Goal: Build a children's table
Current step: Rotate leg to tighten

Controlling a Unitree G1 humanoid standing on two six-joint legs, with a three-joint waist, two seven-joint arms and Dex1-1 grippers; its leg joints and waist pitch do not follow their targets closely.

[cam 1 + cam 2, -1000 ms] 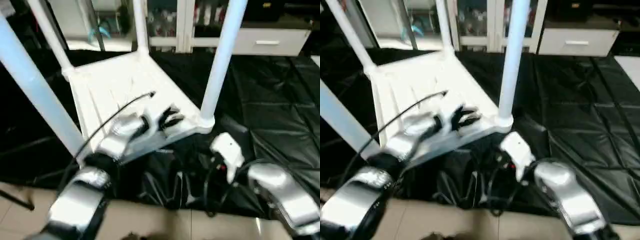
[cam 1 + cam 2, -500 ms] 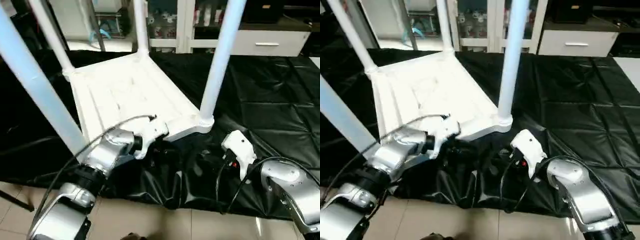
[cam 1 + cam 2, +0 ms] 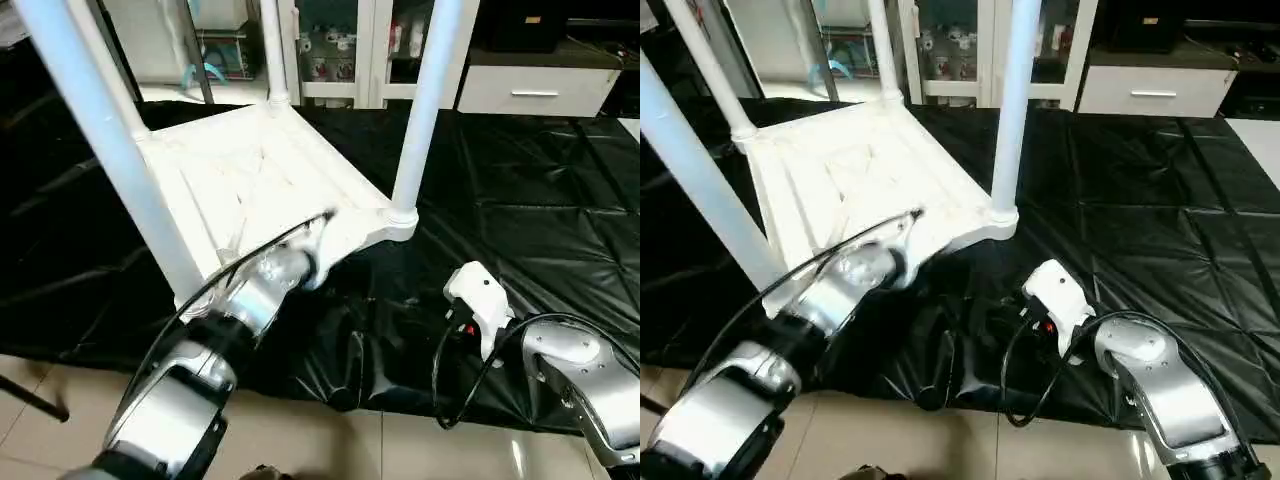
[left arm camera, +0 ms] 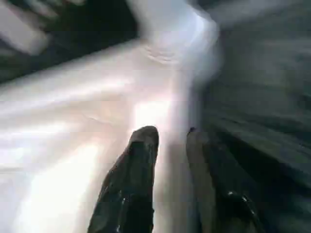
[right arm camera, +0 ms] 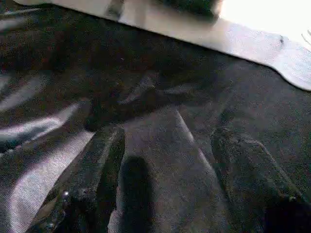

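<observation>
Since one second ago the left arm has come down: its gripper, then hovering over the ribbed underside, now sits at the near edge of the tabletop. The right arm has kept its place over the sheet.

The white plastic children's table (image 3: 270,180) lies upside down on the black crinkled floor sheet (image 3: 520,200), in the left half of the scene, with its four legs pointing up. The left gripper (image 4: 170,141) reaches the near rim of the tabletop, left of the near right corner. In the left wrist view one black finger (image 4: 131,184) lies over the white plastic and the other sits on the sheet side of the rim; the gap between them is narrow. Whether the fingers actually clamp the rim cannot be told.

The right gripper (image 5: 165,160) hangs over the bare sheet, near and to the right of the table's near right corner and apart from it. Its jaws stand wide apart and hold nothing.

The square tabletop shows its X-ribbed underside with straight ribs along the rim. A long tapered white tube leg (image 3: 425,110) rises from a round socket at each corner.
</observation>
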